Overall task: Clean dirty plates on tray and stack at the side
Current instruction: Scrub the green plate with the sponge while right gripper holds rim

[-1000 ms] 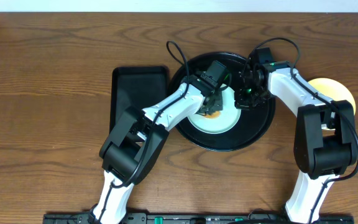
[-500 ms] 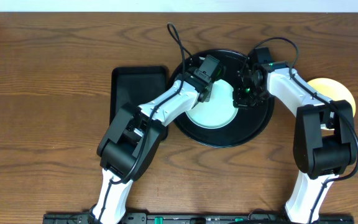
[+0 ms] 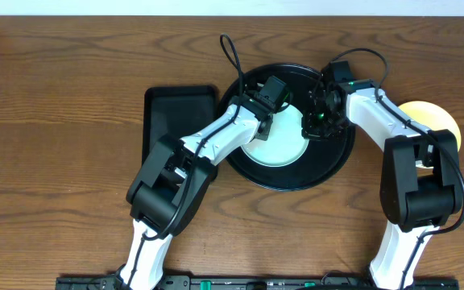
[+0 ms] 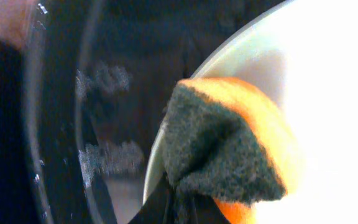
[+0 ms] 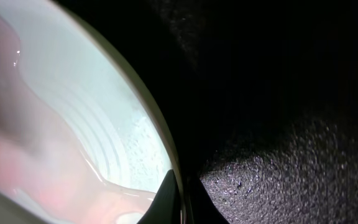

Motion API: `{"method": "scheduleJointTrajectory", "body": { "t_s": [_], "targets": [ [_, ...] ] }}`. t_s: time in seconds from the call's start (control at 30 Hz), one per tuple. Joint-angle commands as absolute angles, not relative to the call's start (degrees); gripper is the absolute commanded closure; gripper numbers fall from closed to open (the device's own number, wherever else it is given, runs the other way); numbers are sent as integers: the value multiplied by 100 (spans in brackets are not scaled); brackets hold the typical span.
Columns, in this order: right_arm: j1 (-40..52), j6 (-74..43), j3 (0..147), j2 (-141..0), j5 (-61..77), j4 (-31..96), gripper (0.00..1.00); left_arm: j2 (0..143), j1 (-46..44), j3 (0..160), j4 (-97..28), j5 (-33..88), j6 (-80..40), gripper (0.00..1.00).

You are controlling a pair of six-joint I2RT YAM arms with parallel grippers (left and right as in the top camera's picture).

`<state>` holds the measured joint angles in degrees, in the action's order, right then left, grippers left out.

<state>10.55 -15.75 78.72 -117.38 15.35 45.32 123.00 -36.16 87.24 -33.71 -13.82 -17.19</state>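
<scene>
A light blue plate [image 3: 279,147] lies on the round black tray [image 3: 338,161]. My left gripper [image 3: 265,121] is shut on an orange sponge with a dark green scouring face [image 4: 229,149] and presses it on the plate's far-left rim [image 4: 328,81]. My right gripper [image 3: 315,126] is shut on the plate's right rim [image 5: 178,186], one finger over and one under it. The plate's face [image 5: 73,112] looks pale and glossy, with a pinkish wet smear in view. A pale yellow plate [image 3: 441,119] lies on the table to the right of the tray. A second blue plate does not show.
A smaller rectangular black tray [image 3: 176,113] lies just left of the round tray, under my left arm. The tray's raised rim [image 4: 55,124] is close to the sponge. Cables loop above both wrists.
My left gripper has slid the sponge from the plate's middle up to its far-left rim. My right gripper has kept its hold on the plate's right rim.
</scene>
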Motion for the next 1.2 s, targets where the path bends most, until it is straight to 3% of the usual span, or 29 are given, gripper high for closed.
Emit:
{"method": "scheduleJointTrajectory", "body": {
  "t_s": [0.0, 0.33, 0.57, 1.0, 1.17],
  "targets": [
    [985, -1629, 7819, -11915, 794, 4626, 99, 12407, -3468, 8532, -3942, -794, -2021, 93],
    [985, -1511, 7819, -11915, 794, 4606, 99, 12409, -3468, 8532, -1717, -814, -2010, 92],
    [985, -1511, 7819, -11915, 792, 4584, 99, 12409, -3468, 8532, -819, -1160, -1092, 93],
    [985, -1514, 7819, -11915, 794, 4560, 99, 12407, -3470, 8530, -2392, -1457, -325, 93],
    [985, -1516, 7819, -11915, 794, 4560, 99, 12326, -3470, 8530, -3234, -1334, -1162, 93]
  ]
}}
